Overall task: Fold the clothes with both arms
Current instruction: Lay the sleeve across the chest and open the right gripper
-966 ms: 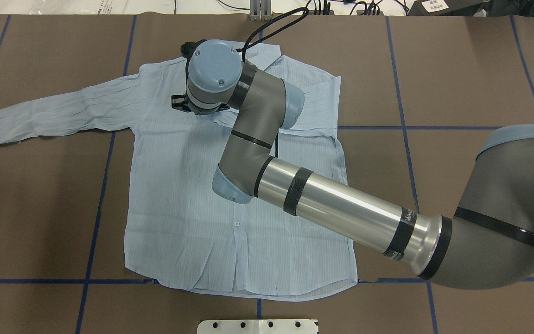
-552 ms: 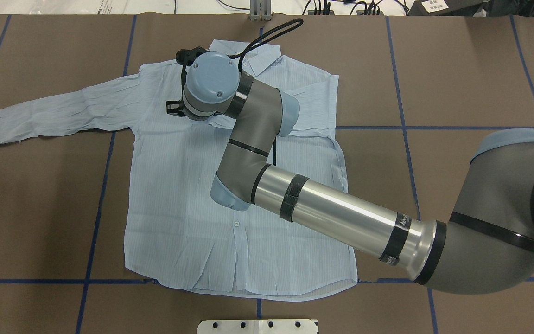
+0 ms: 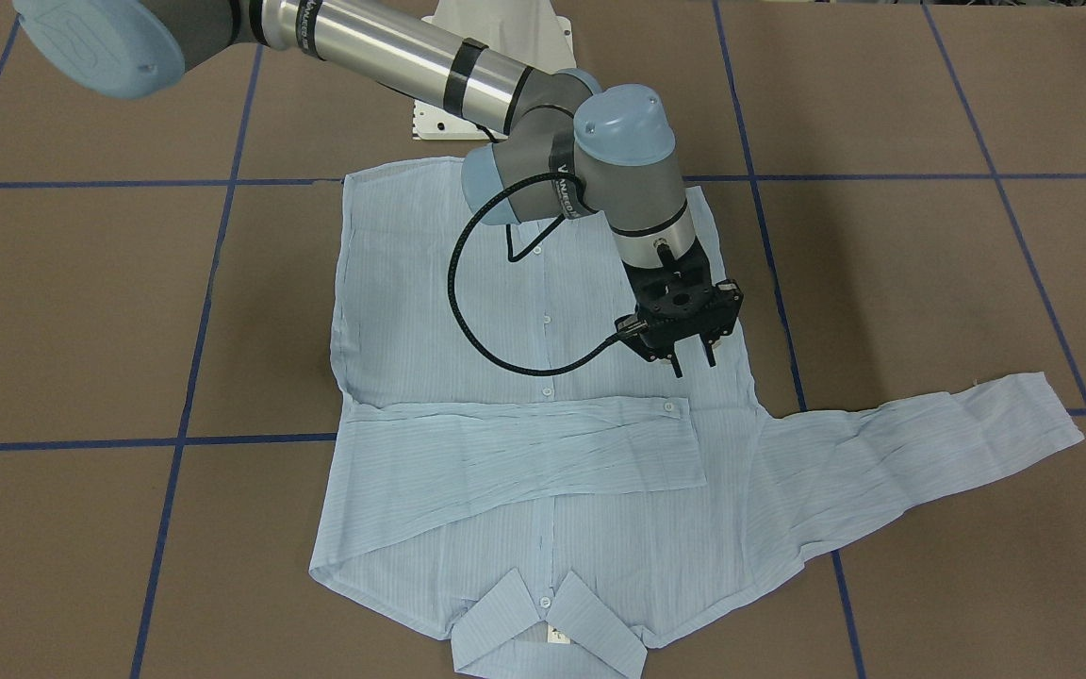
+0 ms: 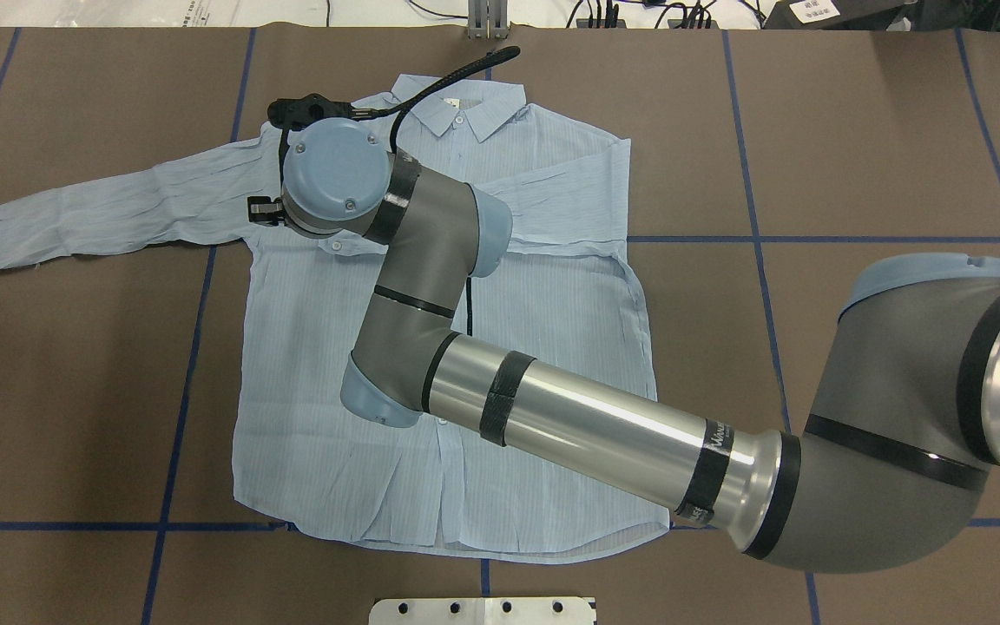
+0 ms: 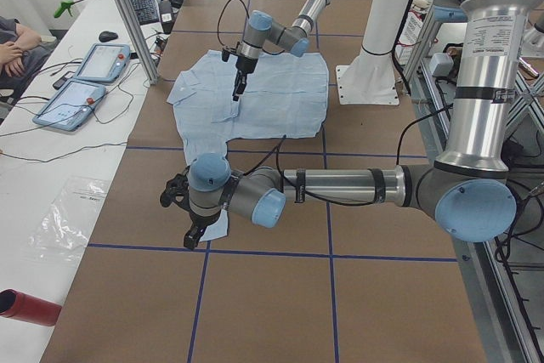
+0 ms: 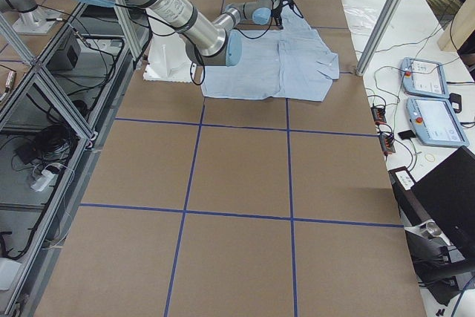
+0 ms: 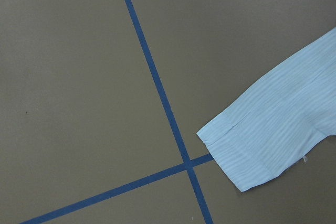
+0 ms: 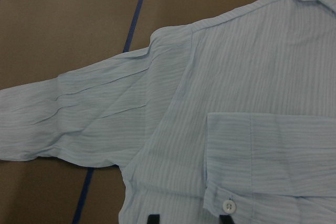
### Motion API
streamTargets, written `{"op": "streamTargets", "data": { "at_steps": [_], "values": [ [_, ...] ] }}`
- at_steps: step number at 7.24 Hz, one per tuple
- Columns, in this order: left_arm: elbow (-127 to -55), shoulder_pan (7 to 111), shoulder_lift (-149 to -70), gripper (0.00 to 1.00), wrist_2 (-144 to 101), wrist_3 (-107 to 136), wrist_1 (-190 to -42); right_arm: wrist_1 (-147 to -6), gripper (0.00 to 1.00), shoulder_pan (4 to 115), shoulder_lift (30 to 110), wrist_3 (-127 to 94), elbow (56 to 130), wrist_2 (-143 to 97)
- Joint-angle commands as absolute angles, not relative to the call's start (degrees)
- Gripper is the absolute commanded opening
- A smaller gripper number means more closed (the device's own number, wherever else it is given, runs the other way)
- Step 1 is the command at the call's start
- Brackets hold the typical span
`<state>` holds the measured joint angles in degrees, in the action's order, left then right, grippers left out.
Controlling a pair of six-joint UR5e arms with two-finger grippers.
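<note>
The button-up shirt (image 4: 309, 391), light blue, lies flat and face-up on the brown paper-covered table (image 4: 856, 174), with its collar (image 4: 465, 108) at 12 o'clock in the overhead view. The folded sleeve (image 3: 524, 448) lies across the chest. The outstretched sleeve (image 4: 101, 204) runs toward 9 o'clock, its cuff (image 7: 262, 150) beside a crossing of blue tape lines (image 7: 157, 87).

The right gripper (image 3: 694, 363) hangs just above the shoulder, about 10 o'clock on the body, with its fingers apart and holding nothing. The left gripper (image 5: 192, 234) is near the cuff, but whether its fingers are apart or together cannot be told.

The step in hand looks like folding the outstretched sleeve in. To do it well, the right gripper should drop straight down and pinch the sleeve close to the shoulder seam while the left takes the cuff. Both should lift only a little, keep the thin cloth lightly taut, and carry it toward 3 o'clock so it lands straight over the folded sleeve without dragging the body.
</note>
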<state>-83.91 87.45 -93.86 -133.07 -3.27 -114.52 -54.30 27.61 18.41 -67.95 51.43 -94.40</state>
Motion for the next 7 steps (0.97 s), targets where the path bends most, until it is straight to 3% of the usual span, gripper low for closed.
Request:
{"op": "streamTargets", "data": {
  "at_steps": [1,2,4,5,7],
  "values": [
    [-84.11,87.45,-93.96,0.99,-133.07,-2.73,-114.52,-56.41,1.00,26.81,18.11,-68.29,51.59,-93.08],
    [-84.11,87.45,-93.96,0.99,-133.07,-0.90,-114.52,-58.95,1.00,26.81,18.02,-68.73,52.90,-93.08],
    [-84.20,84.57,-93.44,0.99,-132.80,14.69,-122.98,-78.71,1.00,27.16,19.15,-69.43,64.62,-93.95],
    [-84.03,80.72,-92.91,0.99,-132.28,24.68,-127.66,-86.84,1.00,29.16,21.68,-68.91,70.08,-96.65],
    [-83.24,72.39,-92.03,0.97,-124.06,44.81,-136.02,-89.38,1.00,33.82,32.73,-66.90,81.16,-102.21]
  ]
}}
